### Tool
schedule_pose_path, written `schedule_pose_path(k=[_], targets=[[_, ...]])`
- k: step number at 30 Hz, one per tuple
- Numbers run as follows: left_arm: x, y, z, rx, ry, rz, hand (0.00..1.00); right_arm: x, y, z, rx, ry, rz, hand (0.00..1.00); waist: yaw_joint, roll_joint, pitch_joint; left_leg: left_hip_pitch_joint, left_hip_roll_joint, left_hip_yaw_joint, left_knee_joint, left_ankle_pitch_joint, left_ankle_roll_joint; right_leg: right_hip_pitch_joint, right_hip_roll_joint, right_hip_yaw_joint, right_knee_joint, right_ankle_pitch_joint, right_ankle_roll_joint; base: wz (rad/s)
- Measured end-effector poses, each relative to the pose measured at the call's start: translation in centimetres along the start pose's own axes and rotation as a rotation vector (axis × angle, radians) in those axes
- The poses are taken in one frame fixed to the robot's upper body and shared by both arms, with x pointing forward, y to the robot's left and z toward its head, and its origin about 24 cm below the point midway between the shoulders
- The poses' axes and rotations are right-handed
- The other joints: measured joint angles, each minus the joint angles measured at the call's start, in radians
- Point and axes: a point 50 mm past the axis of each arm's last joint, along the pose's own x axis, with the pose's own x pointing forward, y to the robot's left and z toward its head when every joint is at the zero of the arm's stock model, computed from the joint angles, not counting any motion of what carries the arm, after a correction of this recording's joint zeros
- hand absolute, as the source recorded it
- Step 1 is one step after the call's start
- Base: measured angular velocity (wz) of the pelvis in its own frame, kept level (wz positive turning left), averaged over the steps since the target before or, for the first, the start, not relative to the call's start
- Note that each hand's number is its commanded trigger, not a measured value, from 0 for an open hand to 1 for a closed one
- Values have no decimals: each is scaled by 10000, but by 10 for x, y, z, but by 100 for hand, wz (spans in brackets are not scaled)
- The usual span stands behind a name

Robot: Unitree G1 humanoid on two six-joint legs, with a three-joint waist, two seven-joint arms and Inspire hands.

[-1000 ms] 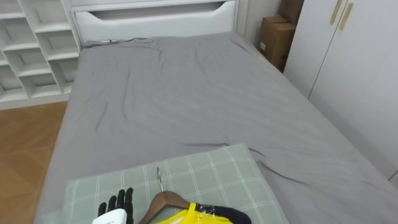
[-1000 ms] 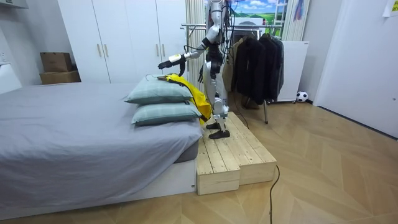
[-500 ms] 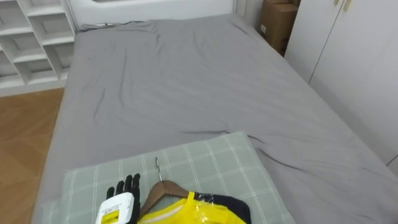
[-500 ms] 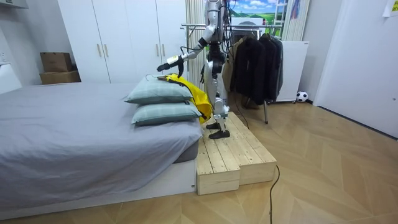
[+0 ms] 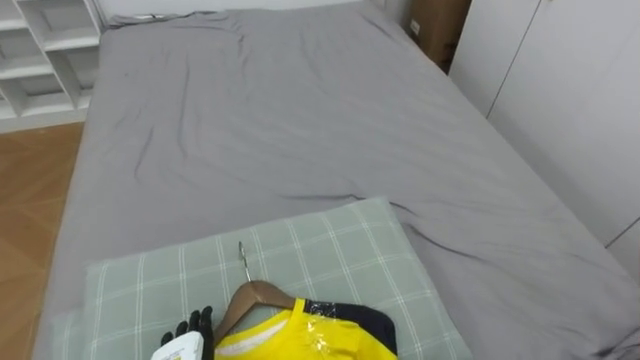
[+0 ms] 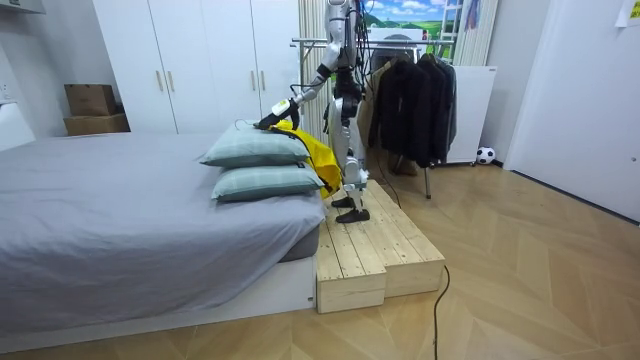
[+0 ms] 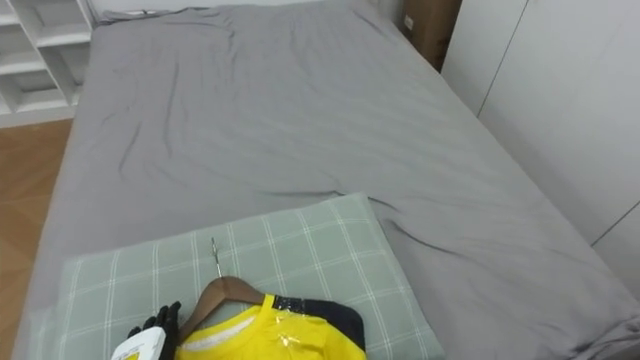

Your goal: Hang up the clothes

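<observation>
presently found the left hand down at the upper pillow, fingers straight and slack, holding nothing, just beside the left shoulder of the wooden hanger. noted the yellow garment on that hanger, lying flat on the same pillow, hook pointing up the bed. in the room view, seen draped over the pillow's near end and down past the lower pillow.

judged risks:
- closing on cloth alone and so pulling the garment off the hanger.
- pressing the hanger into the soft pillow and failing to get under it.
- snagging the hook in the pillow cover on lifting.
- dragging the hanging tail against the bed edge and tipping the load.

checked room: plenty of open bed ahead and to the right of the pillow, only a narrow strip on its left. wardrobe well apart on the right, wooden floor beyond the left edge. standing on a wooden platform at the bed's end, clothes rail close behind. advised minding the platform's step edges when turning toward the rail.
</observation>
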Motion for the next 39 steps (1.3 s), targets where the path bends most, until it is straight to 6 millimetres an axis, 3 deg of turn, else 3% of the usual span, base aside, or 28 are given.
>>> schedule_pose_path(k=[19, 39], targets=[[15, 11, 13, -373, -35, 86, 0, 2, 1, 10, -103, -83, -198, 0, -59, 58, 69, -586, 12, 3, 87, 49, 2, -610, -12, -14, 172, 7, -1, 0], [16, 8, 18, -331, -152, -372, 0, 3, 5, 15, -493, -221, -64, 0, -60, -16, 156, -707, 29, 65, 175, 51, -1, -691, -12, -27, 168, 7, -1, 0]])
